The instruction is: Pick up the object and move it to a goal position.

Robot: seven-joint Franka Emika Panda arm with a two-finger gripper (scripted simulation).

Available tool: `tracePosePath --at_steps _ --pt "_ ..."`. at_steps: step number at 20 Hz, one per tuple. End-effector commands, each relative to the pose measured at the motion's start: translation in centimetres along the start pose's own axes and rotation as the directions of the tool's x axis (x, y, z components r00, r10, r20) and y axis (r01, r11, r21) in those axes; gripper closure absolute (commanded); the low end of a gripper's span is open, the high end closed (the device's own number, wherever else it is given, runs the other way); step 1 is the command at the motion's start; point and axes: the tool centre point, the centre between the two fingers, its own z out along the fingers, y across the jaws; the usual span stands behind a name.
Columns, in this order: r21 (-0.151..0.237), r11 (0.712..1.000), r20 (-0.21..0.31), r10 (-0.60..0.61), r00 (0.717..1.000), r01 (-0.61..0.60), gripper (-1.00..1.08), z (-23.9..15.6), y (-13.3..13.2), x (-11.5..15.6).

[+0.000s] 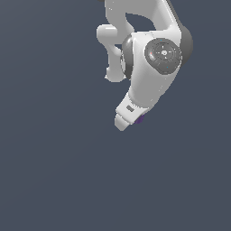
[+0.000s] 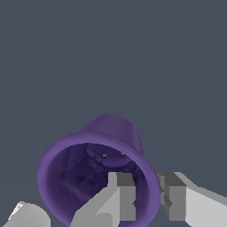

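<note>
You are seeing white robot gripper (image 2: 146,197) straddling rim of small dark purple cup-shaped object (image 2: 95,173): 1 finger inside, 1 outside, apparently pinching wall. Object is peeking out just beside hand's right in exterior view. Judging grasp done; goal unseen, transfer remaining.

Cup (image 2: 95,177) rim between pincer (image 2: 148,199) fingers (image 2: 124,195).

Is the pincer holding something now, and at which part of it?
The pincer holds the purple cup by its rim: one finger is inside, the other outside the wall.
</note>
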Motion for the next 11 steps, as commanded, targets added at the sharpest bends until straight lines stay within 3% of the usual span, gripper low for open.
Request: tracePosePath --at_steps 1,11 --pt "0.001 1.000 0.000 0.001 1.000 -0.001 1.08 -1.7 -0.8 0.3" --pt "0.001 1.000 0.000 0.002 1.000 -0.002 1.08 -4.2 -1.9 0.9"
